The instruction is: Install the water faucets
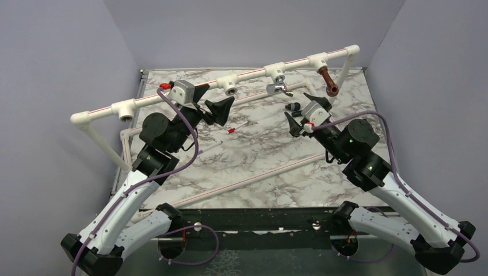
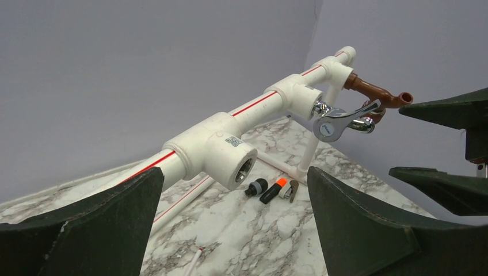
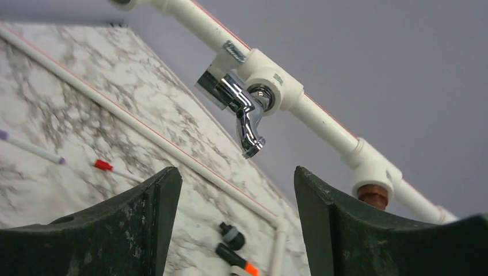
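Right claw [image 3: 236,172], fingers apart and holding nothing, hovers just below the chrome faucet [image 3: 241,112]. That faucet sits threaded into a tee on the white pipe rail [image 1: 253,75] above the marble surface [image 1: 259,155]. The reddish-brown faucet [image 1: 329,80] hangs from the next tee, toward the rail's right end. Left claw [image 1: 214,99] is also wide apart and empty, near a vacant tee. Both faucets look small, rigid and light. The chrome is likely slippery, so its body near the thread seems a surer hold than the curved spout or lever.
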Motion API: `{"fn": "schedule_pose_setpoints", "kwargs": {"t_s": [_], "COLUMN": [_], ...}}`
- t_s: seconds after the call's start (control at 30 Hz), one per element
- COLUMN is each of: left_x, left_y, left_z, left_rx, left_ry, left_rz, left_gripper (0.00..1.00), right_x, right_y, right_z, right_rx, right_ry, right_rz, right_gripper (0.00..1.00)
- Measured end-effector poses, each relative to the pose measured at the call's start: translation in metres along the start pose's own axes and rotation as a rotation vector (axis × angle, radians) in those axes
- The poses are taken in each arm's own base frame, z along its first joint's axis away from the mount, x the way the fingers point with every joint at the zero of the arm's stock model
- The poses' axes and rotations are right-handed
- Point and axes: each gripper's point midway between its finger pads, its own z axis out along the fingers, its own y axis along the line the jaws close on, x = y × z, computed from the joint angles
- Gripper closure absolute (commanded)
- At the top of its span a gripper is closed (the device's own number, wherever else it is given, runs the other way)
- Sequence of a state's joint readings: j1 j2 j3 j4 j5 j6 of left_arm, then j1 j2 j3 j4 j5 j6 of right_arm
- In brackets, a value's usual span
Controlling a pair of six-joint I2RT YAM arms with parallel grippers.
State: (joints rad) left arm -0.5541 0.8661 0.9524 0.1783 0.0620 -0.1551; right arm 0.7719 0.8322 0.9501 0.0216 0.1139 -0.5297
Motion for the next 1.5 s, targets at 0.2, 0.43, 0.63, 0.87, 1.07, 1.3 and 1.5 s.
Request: {"fn": "schedule_pose_setpoints", "kwargs": {"t_s": [0.2, 0.43, 0.63, 0.87, 1.07, 1.3, 1.5], "left_x": [-0.004, -0.004, -0.004, -0.004, -0.006, -0.006, -0.006], "left_y": [-0.001, -0.001, -0.001, -0.001, -0.001, -0.002, -0.002], "left_z": [-0.002, -0.002, -0.002, -0.003, -0.003, -0.003, -0.003], "left_rx": [0.002, 0.002, 0.003, 0.003, 0.003, 0.003, 0.003], "left_ry": [-0.011, -0.011, -0.011, -0.012, -0.015, -0.016, -0.016], "left_rz": [0.001, 0.0, -0.001, -0.004, -0.004, -0.004, -0.004], "left_gripper": [0.04, 0.04, 0.04, 0.04, 0.04, 0.04, 0.04], "right_x": [0.0, 0.005, 0.01, 0.012, 0.015, 0.017, 0.012], "right_y": [-0.003, -0.004, -0.002, 0.001, 0.003, 0.005, 0.003], "right_z": [0.002, 0.018, 0.032, 0.048, 0.057, 0.064, 0.07], "right_rx": [-0.064, -0.065, -0.046, -0.034, -0.028, -0.022, 0.001], "right_ry": [-0.011, -0.02, -0.034, -0.043, -0.047, -0.051, -0.067], "right_rz": [-0.401, -0.695, -0.814, -0.892, -0.912, -0.918, -0.915], "right_gripper": [0.21, 0.24, 0.27, 0.32, 0.37, 0.41, 0.49]}}
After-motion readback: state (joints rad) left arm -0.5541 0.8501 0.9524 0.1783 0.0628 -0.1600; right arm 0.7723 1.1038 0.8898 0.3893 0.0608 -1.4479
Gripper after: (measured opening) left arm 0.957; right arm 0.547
